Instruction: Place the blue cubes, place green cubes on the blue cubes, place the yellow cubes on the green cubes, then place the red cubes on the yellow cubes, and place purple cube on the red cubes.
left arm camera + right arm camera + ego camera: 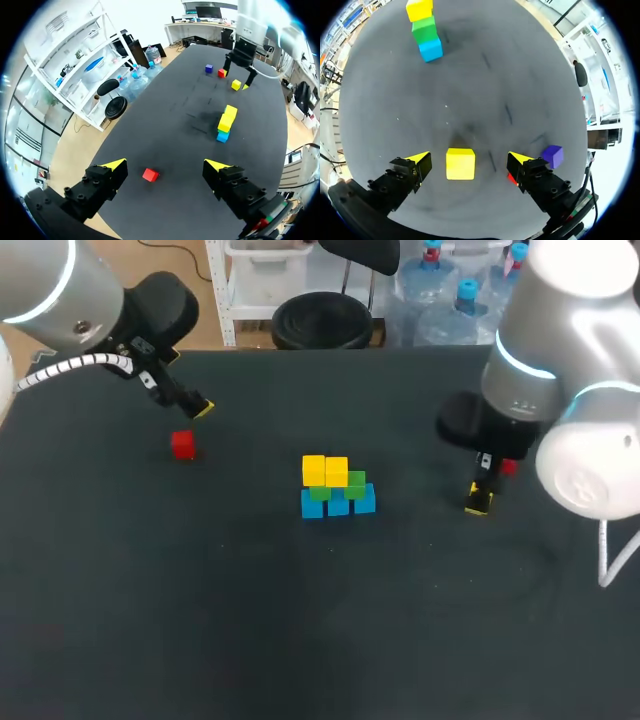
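Right wrist view: the right gripper [469, 160] is hanging spread around a loose yellow cube [460, 163] right of the stack [425, 31], apparently lining up a grasp, while in the left wrist view the left gripper [165, 166], likewise spread, is hovering over a red cube [150, 174] left of the stack.

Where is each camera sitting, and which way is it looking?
Head view: above and behind the robot, looking down at the table; shows the left end effector and right end effector.
Left wrist view: on the left wrist, looking along its open fingers at a red cube.
Right wrist view: on the right wrist, looking at a yellow cube between its open fingers.
Shared: all three show the stack.
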Action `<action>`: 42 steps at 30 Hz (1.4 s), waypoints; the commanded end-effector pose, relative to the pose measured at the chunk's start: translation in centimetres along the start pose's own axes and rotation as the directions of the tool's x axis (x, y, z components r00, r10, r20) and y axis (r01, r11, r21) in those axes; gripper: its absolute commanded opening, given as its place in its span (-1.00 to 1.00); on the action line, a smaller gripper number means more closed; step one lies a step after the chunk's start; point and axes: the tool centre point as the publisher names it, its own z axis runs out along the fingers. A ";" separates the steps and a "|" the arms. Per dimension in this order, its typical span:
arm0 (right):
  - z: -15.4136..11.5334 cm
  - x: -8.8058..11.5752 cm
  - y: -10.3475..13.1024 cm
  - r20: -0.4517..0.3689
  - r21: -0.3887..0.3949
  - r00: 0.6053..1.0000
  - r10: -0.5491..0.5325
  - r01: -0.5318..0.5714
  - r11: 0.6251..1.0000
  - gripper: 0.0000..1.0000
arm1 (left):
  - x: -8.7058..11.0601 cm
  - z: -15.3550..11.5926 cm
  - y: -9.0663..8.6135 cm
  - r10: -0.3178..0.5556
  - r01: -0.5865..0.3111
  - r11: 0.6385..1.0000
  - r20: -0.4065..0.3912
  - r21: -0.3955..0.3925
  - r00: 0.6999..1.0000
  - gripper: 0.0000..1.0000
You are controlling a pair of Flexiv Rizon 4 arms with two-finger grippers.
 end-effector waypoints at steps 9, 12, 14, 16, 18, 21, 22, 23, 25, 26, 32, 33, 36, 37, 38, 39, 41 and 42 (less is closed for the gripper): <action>0.8 0.2 -0.3 -0.011 -0.035 1.000 -0.006 0.006 0.999 -0.40 | 0.0 0.1 0.1 0.002 -0.002 1.000 0.001 0.003 1.000 1.00; 0.8 0.2 -0.3 -0.011 -0.036 1.000 -0.009 0.009 0.999 -0.85 | 0.0 0.1 0.1 0.002 -0.002 1.000 0.001 0.003 1.000 1.00; 0.8 0.1 -0.2 -0.011 -0.039 1.000 -0.012 0.012 0.999 -1.00 | 0.0 0.1 0.1 0.002 -0.002 1.000 0.001 0.003 1.000 1.00; 0.8 0.1 -0.1 -0.011 -0.042 1.000 -0.015 0.015 0.999 -1.00 | 0.0 0.1 0.1 0.002 -0.002 1.000 0.001 0.003 1.000 1.00; 0.7 0.0 0.0 -0.011 -0.043 1.000 -0.019 0.019 0.999 -1.00 | 0.0 0.1 0.1 0.002 -0.002 1.000 0.001 0.003 1.000 1.00; 0.1 -0.2 0.2 -0.002 -0.040 0.999 -0.032 0.032 0.999 -1.00 | 0.0 0.1 0.1 0.002 -0.002 1.000 0.001 0.003 1.000 1.00; -0.2 -0.4 0.3 0.002 -0.038 0.999 -0.040 0.040 0.998 -1.00 | 0.0 0.1 0.1 0.002 -0.002 1.000 0.001 0.003 1.000 1.00; -0.5 -0.5 0.4 0.006 -0.033 0.999 -0.052 0.052 0.998 -1.00 | 0.0 0.1 0.1 0.002 -0.002 1.000 0.001 0.003 1.000 1.00; -1.3 -1.1 0.8 0.019 -0.018 0.996 -0.084 0.085 0.996 -1.00 | 0.0 0.1 0.1 0.002 -0.002 1.000 0.001 0.003 1.000 1.00; -1.8 -1.3 1.0 0.032 -0.012 0.995 -0.099 0.100 0.995 -1.00 | 0.0 0.1 0.1 0.002 -0.002 1.000 0.001 0.003 1.000 1.00; -4.4 -3.2 2.1 0.066 0.016 0.978 -0.198 0.198 0.980 -1.00 | 0.0 0.1 0.1 0.002 -0.002 1.000 0.001 0.003 1.000 1.00; -4.8 -3.5 2.3 0.068 0.017 0.974 -0.216 0.215 0.976 -1.00 | 0.0 0.1 0.1 0.002 -0.002 1.000 0.001 0.003 1.000 1.00; -5.8 -4.4 2.7 0.079 0.021 0.963 -0.258 0.257 0.966 -1.00 | 0.0 0.1 0.1 0.002 -0.002 1.000 0.001 0.003 1.000 1.00; -6.0 -4.8 2.9 0.084 0.020 0.960 -0.268 0.268 0.963 -1.00 | 0.0 0.1 0.1 0.002 -0.002 1.000 0.001 0.003 1.000 1.00; -6.2 -5.1 3.1 0.089 0.015 0.957 -0.276 0.276 0.961 -1.00 | 0.0 0.1 0.1 0.002 -0.002 1.000 0.001 0.003 1.000 1.00; -6.3 -5.5 3.2 0.088 0.017 0.954 -0.286 0.285 0.958 -1.00 | 0.0 0.1 0.1 0.002 -0.002 1.000 0.001 0.003 1.000 1.00; -6.5 -6.3 3.6 0.088 0.021 0.951 -0.295 0.295 0.955 -1.00 | 0.0 0.1 0.1 0.002 -0.002 1.000 0.001 0.003 1.000 1.00; -6.5 -6.8 3.7 0.093 0.019 0.950 -0.299 0.299 0.954 -1.00 | 0.0 0.1 0.1 0.002 -0.002 1.000 0.001 0.003 1.000 1.00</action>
